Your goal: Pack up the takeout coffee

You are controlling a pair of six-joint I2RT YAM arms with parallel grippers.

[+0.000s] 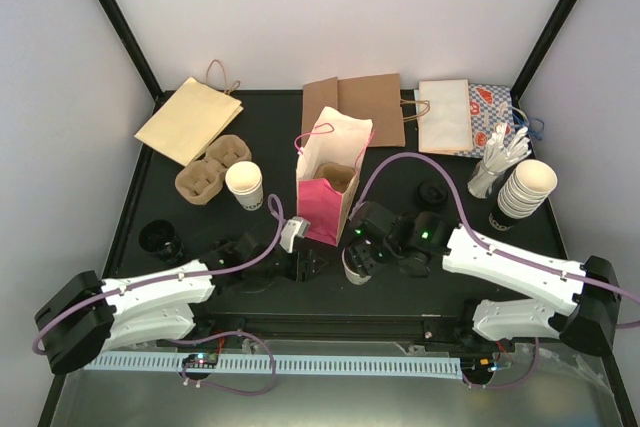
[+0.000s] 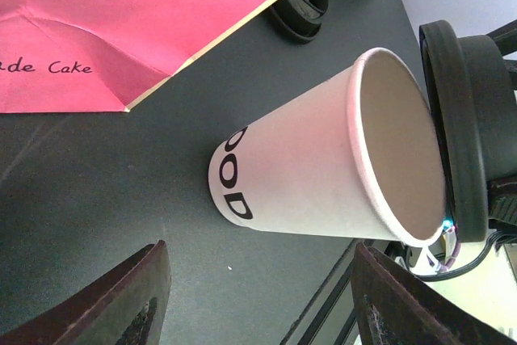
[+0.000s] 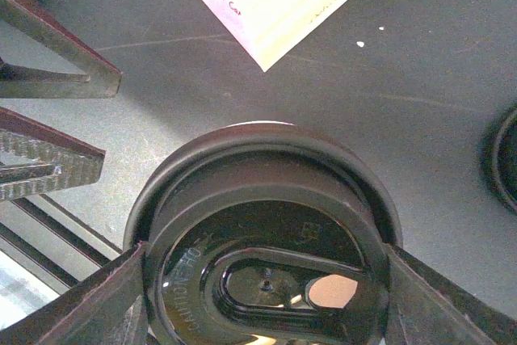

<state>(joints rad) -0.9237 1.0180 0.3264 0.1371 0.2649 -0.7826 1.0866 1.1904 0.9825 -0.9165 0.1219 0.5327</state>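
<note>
Where the takeout coffee (image 2: 299, 175) sits: on the table (image 1: 560, 247), just beside the pink paper bag (image 1: 322, 209), at its 5 o'clock.
Black lid (image 3: 266, 224): against the cup's rim.
Right gripper (image 3: 266, 280): clamped on that lid.
Left gripper (image 2: 262, 296): fingers spread, empty, at the cup's 9 o'clock.

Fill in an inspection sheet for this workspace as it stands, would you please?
Surface: black table, a few pale specks.
Job's things: paper cup upright near the arms; pink bag standing open behind it.
Clutter: second cup, cup carrier, flat bags, cup stack, loose lids.
Hands: right hand shut on a black lid at the cup's rim; left hand open, short of the cup.
Cables: purple cable along each arm, one arcing beside the bag.
Surroundings: white walls, black frame posts.
</note>
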